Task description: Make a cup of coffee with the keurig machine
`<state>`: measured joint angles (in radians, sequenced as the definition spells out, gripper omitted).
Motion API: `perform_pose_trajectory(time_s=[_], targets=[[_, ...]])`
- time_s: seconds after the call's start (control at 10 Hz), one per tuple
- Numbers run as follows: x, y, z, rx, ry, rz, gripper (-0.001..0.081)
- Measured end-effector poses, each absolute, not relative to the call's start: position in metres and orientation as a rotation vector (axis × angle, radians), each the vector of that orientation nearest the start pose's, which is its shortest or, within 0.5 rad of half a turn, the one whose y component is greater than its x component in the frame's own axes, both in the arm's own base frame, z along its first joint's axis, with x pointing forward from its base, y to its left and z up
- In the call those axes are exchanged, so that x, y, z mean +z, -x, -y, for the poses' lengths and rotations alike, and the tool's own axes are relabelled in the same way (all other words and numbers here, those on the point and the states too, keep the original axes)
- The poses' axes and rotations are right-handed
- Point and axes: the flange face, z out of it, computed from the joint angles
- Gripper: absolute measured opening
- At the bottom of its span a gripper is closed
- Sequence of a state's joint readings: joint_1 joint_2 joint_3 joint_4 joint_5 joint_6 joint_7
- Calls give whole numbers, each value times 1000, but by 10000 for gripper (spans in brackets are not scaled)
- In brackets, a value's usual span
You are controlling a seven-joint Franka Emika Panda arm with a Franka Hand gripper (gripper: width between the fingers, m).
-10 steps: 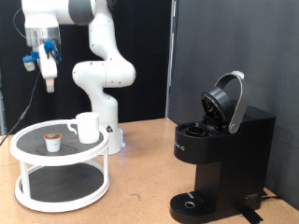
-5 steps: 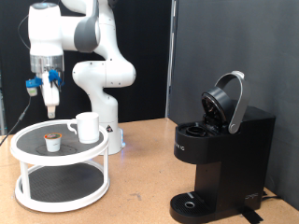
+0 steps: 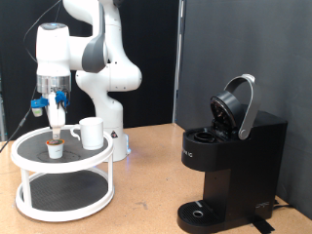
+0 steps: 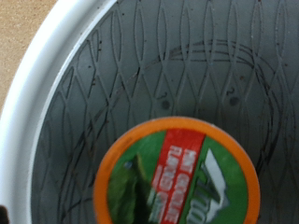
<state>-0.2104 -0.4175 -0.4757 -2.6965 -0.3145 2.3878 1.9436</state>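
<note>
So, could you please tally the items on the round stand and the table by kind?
Mug: 1
Coffee pod: 1
Coffee machine: 1
Two-tier stand: 1
Total: 4
The gripper hangs just above the pod.

Gripper (image 3: 58, 130) is hanging directly over the pod (image 3: 56, 148) on the upper shelf of the white two-tier stand (image 3: 29, 200); only a narrow gap of open air is separating them. The cup (image 3: 91, 133) is standing just beside, on the exterior view's right, crowding that side. The shelf's raised rim is bounding the pod's other sides. The wrist view is showing the pod's foil lid (image 4: 177, 177) unobstructed. The keurig machine (image 3: 229, 166) is sitting well apart, lid standing open, with bare table (image 3: 146, 195) lying between.
</note>
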Motion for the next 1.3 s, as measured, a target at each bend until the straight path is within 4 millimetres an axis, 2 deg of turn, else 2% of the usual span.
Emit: perform_pose_trajectory(time_s=[0.4,0.9,1.1,1.2,1.3], targets=[[330,-309,243,-162,1163,-2899,734],[318,-308,240,-158,1169,-2900,734],[317,-307,239,-157,1170,-2899,435],[316,-307,239,-156,1170,-2900,359],[316,-307,239,-156,1169,-2900,359]])
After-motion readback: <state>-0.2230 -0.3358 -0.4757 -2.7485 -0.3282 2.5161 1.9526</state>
